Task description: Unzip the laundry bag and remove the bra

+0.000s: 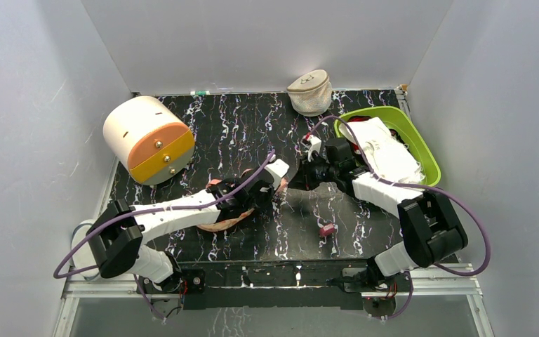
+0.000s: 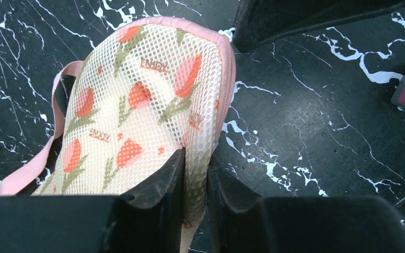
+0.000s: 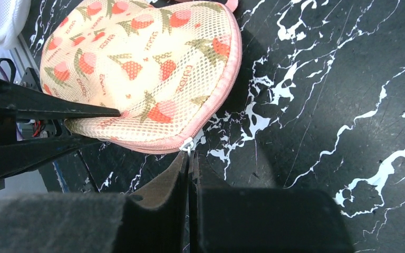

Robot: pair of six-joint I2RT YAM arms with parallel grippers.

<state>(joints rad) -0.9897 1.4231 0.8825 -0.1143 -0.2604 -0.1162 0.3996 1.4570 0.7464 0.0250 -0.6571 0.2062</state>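
The laundry bag (image 1: 223,222) is a peach mesh case with a red-green print and pink trim. It lies mid-table, partly under my left arm. In the left wrist view, my left gripper (image 2: 195,158) is shut on a fold of the laundry bag (image 2: 137,105) at its near edge. My right gripper (image 3: 189,155) is shut on the small white zipper pull (image 3: 188,146) at the pink rim of the laundry bag (image 3: 137,63). Seen from above, the left gripper (image 1: 256,200) and right gripper (image 1: 289,184) are close together. The bra is hidden.
A white and orange drum (image 1: 147,140) lies at the back left. A beige domed mesh pouch (image 1: 310,93) stands at the back. A green basket (image 1: 421,144) at the right holds white cloth. A small dark red object (image 1: 328,229) lies near the front.
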